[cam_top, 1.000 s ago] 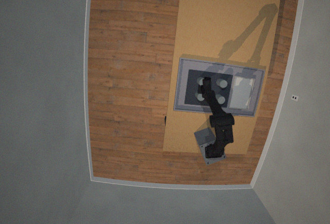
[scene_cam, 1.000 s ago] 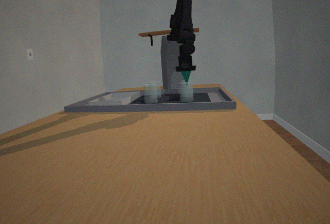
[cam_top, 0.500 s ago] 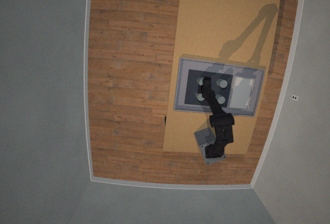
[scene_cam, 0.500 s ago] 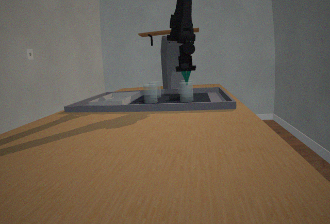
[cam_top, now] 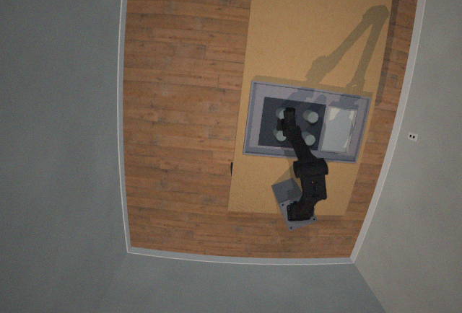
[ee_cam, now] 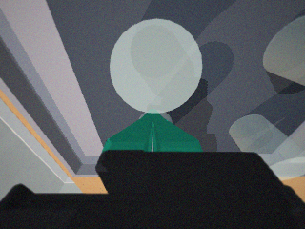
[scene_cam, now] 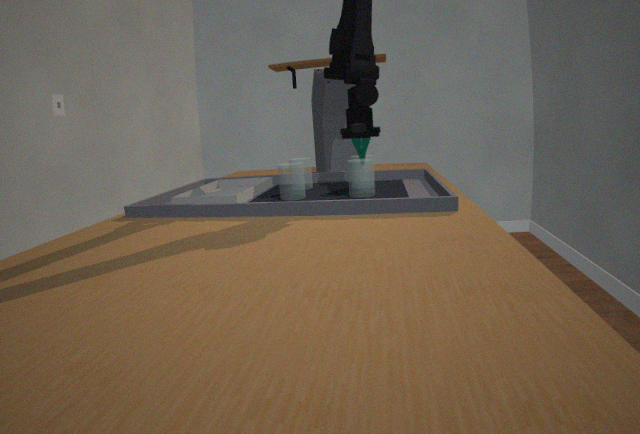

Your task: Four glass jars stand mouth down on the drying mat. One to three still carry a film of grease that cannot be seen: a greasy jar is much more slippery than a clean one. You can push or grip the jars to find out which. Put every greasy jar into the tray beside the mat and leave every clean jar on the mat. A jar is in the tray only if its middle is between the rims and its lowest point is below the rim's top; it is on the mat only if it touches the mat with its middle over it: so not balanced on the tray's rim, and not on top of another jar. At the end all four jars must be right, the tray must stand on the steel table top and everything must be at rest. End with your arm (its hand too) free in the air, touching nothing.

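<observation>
Jar [ee_cam: 155,72], pale translucent glass, stiff, maybe grease-slick, stands mouth down on the dark mat [ee_cam: 95,29] at its corner far from the tray [cam_top: 340,129], best squeezed low across its round wall; gripper [ee_cam: 152,138] fully closed, empty, green tips just above it.

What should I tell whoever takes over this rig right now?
Gripper: shut, holding nothing, green tips together just above or on one jar.
Jars: all four on the mat, mouth down; the others at.
Tray: beside the mat, no jars in it.
Done: nothing sorted.
Left: test each jar for slip, move greasy ones into the tray.
</observation>
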Robot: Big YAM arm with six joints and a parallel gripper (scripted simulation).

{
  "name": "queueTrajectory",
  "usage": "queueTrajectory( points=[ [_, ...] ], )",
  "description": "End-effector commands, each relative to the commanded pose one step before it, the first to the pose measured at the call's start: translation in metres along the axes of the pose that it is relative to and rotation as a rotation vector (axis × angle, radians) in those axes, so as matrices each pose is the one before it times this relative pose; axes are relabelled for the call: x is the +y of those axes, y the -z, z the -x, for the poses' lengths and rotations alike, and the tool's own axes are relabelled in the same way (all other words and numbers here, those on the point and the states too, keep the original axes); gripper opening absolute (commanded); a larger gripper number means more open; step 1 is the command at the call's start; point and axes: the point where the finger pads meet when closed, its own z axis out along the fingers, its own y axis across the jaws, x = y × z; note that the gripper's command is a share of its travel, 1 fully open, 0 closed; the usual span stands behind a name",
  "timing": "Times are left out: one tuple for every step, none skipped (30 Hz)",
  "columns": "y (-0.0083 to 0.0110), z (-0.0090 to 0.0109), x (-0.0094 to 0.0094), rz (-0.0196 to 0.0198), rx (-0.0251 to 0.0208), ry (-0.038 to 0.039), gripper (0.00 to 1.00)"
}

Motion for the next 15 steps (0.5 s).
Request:
queueTrajectory(
  points=[
    [-0.00091, 0.01248, 0.00474, 0.00579, -0.01272, 0.00195, 0.00],
    [0.00000, 0.00013, 0.00000, 0.00000, 0.00000, 0.00000, 0.00],
    [0.00000, 0.00013, 0.00000, 0.00000, 0.00000, 0.00000, 0.00],
    [0.00000, 0.00013, 0.00000, 0.00000, 0.00000, 0.00000, 0.00],
    [0.00000, 0.00013, 0.00000, 0.00000, 0.00000, 0.00000, 0.00],
    [0.00000, 0.00013, 0.00000, 0.00000, 0.00000, 0.00000, 0.00],
    [0.00000, 0.00013, 0.00000, 0.00000, 0.00000, 0.00000, 0.00],
    [0.00000, 0.00013, 0.00000, 0.00000, 0.00000, 0.00000, 0.00],
    [0.00000, 0.00013, 0.00000, 0.00000, 0.00000, 0.00000, 0.00],
    [0.00000, 0.00013, 0.00000, 0.00000, 0.00000, 0.00000, 0.00],
    [0.00000, 0.00013, 0.00000, 0.00000, 0.00000, 0.00000, 0.00],
    [0.00000, 0.00013, 0.00000, 0.00000, 0.00000, 0.00000, 0.00],
    [0.00000, 0.00013, 0.00000, 0.00000, 0.00000, 0.00000, 0.00],
    [0.00000, 0.00013, 0.00000, 0.00000, 0.00000, 0.00000, 0.00],
    [0.00000, 0.00000, 0.00000, 0.00000, 0.00000, 0.00000, 0.00]
  ],
)
